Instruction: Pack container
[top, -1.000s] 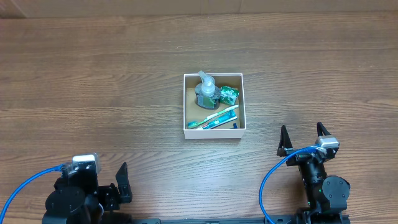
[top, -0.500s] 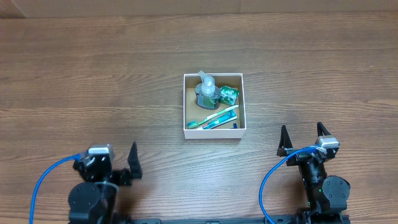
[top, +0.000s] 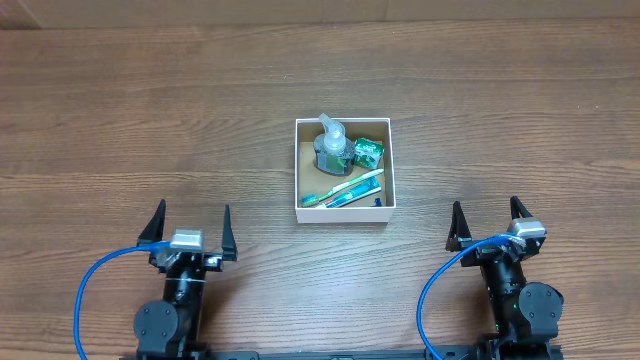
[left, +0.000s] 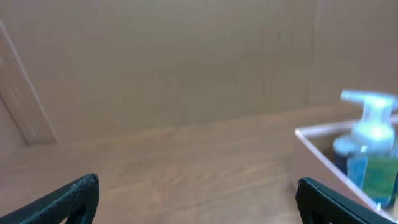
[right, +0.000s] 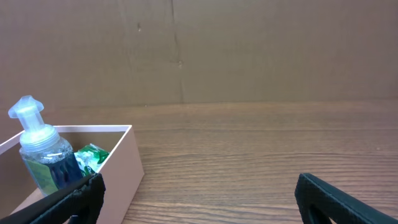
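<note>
The packing looks finished, or nearly so. The container (top: 341, 214) sits about the middle of the counter (top: 150, 120), a little right of centre. It holds an upright pump bottle (top: 331, 146) at its far side with a green packet (top: 368, 152) just beside it. A toothbrush and a blue toothpaste tube lie slantwise along its near side, and a small dark thing in the near right corner is too small to tell. No loose item shows on the wood around it. The left arm (top: 186, 262) and the right arm (top: 505, 265) both sit at the near edge, one toward each near corner and well apart from the container. Each has its jaws spread wide and grasping nothing. By my reading there is nothing left to fetch, so the next move calls for little beyond keeping both arms clear of the white walls. If another piece were to go in, the bare brown floor along the left inside wall seems the only room for it. The counter is brown wood-grain and matt, and a plain cardboard-coloured wall (right: 249, 50) stands behind its far edge. Blue cables (top: 100, 290) loop from the arms, and the left wrist view is blurred.
</note>
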